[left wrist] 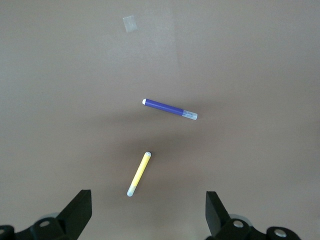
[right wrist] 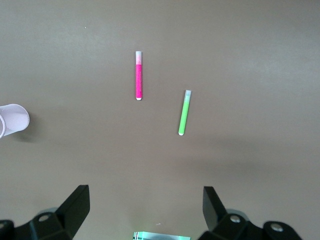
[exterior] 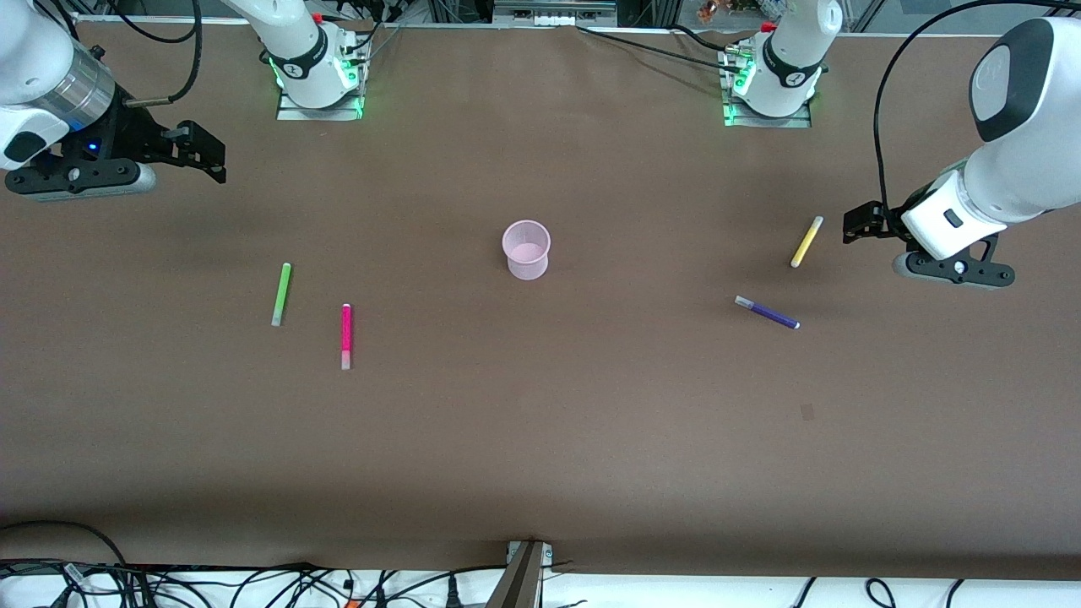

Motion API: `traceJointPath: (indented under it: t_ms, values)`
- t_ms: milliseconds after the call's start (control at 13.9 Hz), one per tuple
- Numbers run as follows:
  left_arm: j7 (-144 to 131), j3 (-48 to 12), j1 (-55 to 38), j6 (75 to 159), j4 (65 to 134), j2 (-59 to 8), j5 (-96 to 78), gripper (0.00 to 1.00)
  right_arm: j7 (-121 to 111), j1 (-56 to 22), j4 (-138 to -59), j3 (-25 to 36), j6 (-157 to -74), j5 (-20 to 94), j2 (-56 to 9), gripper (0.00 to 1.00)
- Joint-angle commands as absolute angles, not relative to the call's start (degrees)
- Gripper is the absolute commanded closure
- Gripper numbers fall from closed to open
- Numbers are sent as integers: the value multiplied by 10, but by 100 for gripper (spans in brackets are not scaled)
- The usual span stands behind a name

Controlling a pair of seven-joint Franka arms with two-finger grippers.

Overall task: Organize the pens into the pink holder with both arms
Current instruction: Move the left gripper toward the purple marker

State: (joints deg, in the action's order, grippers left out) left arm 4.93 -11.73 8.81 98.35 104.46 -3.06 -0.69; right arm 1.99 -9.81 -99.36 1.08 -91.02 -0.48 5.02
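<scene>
The pink holder [exterior: 526,249] stands upright and empty mid-table; its edge shows in the right wrist view [right wrist: 12,120]. The lime green pen [exterior: 280,294] [right wrist: 184,112] and the hot pink pen [exterior: 345,336] [right wrist: 139,76] lie toward the right arm's end. The yellow pen [exterior: 806,241] [left wrist: 139,174] and the dark purple pen [exterior: 767,312] [left wrist: 170,109] lie toward the left arm's end. My left gripper [exterior: 863,224] [left wrist: 148,210] is open and empty, up beside the yellow pen. My right gripper [exterior: 207,152] [right wrist: 145,210] is open and empty, high over bare table.
The arm bases [exterior: 319,72] [exterior: 770,80] stand along the table's back edge. A small tape patch [exterior: 806,412] [left wrist: 130,23] lies nearer the front camera than the purple pen. A clamp [exterior: 528,561] and cables [exterior: 253,583] sit at the table's near edge.
</scene>
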Motion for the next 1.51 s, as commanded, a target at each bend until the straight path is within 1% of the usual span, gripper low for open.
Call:
traceJointPath:
  t_ms: [0,215,503,646,790,934,1077,1293,1436]
  values:
    - [57,-119,88,977,1026,-38,3,0,25,-96,-994,11,-909,5,58,0]
    - [42,-120,78,976,1015,-43,-4,0,24,-96,-994,11,-909,5,58,0]
    - [26,-118,83,948,1019,-48,-4,0,25,-96,-993,11,-910,5,58,0]
    - [-70,-118,86,949,1018,-61,-4,0,24,-96,-993,11,-910,5,58,0]
    - [-146,-119,84,961,1019,-91,-4,0,24,-96,-993,11,-911,6,58,0]
    - [-257,-119,79,984,1027,-109,-4,0,24,-96,-993,10,-916,6,58,0]
    - [-356,-120,71,1026,1049,-122,-4,0,24,-96,-988,10,-919,6,57,0]
    - [-466,-120,69,1119,1104,-139,-6,0,24,-98,-982,7,-919,6,55,0]
    - [-550,-120,67,1189,1115,-171,-5,0,25,-99,-981,8,-919,6,55,0]
